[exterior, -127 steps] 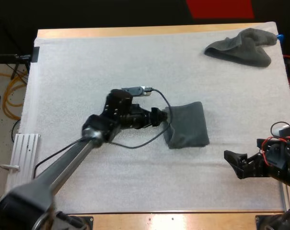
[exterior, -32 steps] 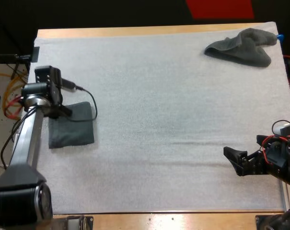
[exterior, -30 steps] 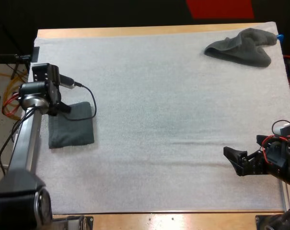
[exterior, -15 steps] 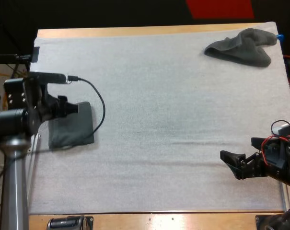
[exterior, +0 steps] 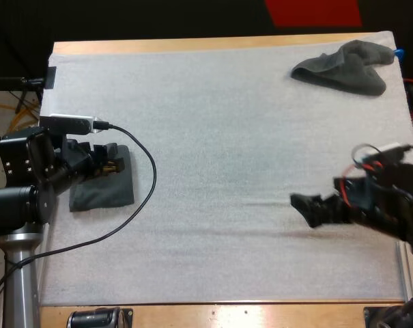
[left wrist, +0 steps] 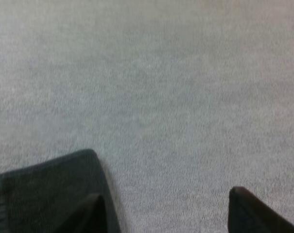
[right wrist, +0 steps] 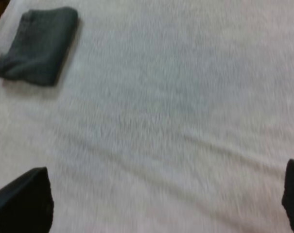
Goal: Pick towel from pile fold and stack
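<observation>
Mat [exterior: 213, 137] carries both towels: the crumpled towel [exterior: 343, 67] lies at its far right corner, the folded towel [exterior: 105, 190] by its left edge. Watch the left side: your left gripper [exterior: 112, 166], fingers spread and holding nothing, hangs over the folded towel's far end, and a dragging finger could snag and unfold it. Your right gripper [exterior: 306, 208], spread wide and empty, points left above the mat's near right, well apart from the crumpled towel.

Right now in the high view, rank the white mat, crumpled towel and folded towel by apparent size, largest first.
1. White mat, by far.
2. Crumpled towel.
3. Folded towel, though my left arm covers part of it, so the towels' order is unsure.
</observation>
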{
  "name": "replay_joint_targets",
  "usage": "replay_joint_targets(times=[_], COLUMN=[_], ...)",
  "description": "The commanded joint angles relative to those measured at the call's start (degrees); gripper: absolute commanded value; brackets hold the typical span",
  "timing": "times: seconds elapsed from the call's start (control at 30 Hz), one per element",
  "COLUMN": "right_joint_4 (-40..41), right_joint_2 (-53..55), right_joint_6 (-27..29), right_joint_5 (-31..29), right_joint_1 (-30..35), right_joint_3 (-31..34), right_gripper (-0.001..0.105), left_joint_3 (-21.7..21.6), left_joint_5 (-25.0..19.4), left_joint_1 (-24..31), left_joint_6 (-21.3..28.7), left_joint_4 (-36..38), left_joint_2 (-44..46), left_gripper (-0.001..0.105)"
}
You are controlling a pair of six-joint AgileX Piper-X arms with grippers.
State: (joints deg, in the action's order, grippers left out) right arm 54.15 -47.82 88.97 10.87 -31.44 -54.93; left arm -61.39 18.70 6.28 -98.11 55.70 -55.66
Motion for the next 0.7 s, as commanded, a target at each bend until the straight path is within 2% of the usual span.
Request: replay_joint_targets(times=[0.0,0.17,0.3,0.43,0.53,0.67], right_joint_4=[-3.60,-10.94,-14.16,-14.48,-14.27,-13.03], right_joint_2=[-1.75,-10.66,-14.91,-15.93,-15.82,-15.00], right_joint_6=[1.09,2.80,4.60,10.43,12.90,14.71], right_joint_5=[-0.13,4.29,6.62,7.41,7.40,7.40], right_joint_1=[0.37,4.95,12.41,20.79,27.21,32.50], right_joint_3=[-0.12,-0.12,-0.12,-0.12,-0.12,-0.23], right_gripper=[0.093,0.093,0.093,0.093,0.093,0.093], left_joint_3=[0.04,0.04,0.04,0.04,0.04,0.04], left_joint_5=[0.62,0.83,0.83,0.83,0.83,0.13], left_joint_1=[-0.08,-0.08,-0.08,-0.08,-0.08,-0.72], left_joint_6=[-0.43,-0.43,-0.43,-0.19,0.59,1.11], left_joint_4=[-0.92,-0.77,-0.78,-0.78,-0.78,-0.78], left_joint_2=[0.29,0.29,0.29,0.29,0.29,0.29], left_gripper=[0.053,0.053,0.053,0.053,0.053,0.053])
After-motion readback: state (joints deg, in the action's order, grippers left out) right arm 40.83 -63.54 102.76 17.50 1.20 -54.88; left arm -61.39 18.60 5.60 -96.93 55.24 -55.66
